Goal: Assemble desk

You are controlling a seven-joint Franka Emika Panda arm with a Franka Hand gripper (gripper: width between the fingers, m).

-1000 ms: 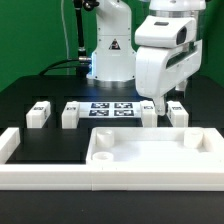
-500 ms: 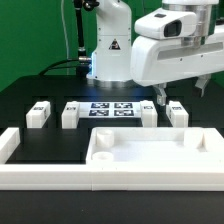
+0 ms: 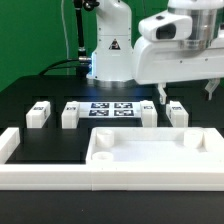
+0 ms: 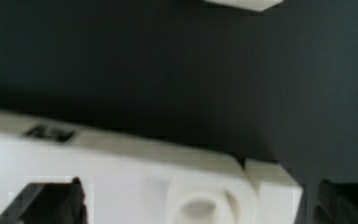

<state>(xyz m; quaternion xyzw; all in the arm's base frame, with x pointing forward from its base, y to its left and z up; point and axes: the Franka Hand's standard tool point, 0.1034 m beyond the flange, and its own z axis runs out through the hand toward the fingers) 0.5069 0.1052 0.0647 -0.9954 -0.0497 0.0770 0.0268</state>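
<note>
1 gripper (image 3: 186, 94) hovering above the legs at the exterior view's right, its 2 fingers spread wide and empty, 1 white tabletop (image 3: 150, 150) lying flat on the black table (image 3: 40, 90), 4 short legs (image 3: 72, 114) in 1 row behind it, 2 on either side of the marker board (image 3: 112, 109), 1 low white wall (image 3: 60, 178) in front, green backdrop (image 3: 30, 40).

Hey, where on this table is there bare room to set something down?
Roomiest: the black table on the exterior view's left, bordered by the long low white border wall, the large white rimmed tabletop panel and two short white square legs. Crowded: the leg row flanking the marker board.
</note>
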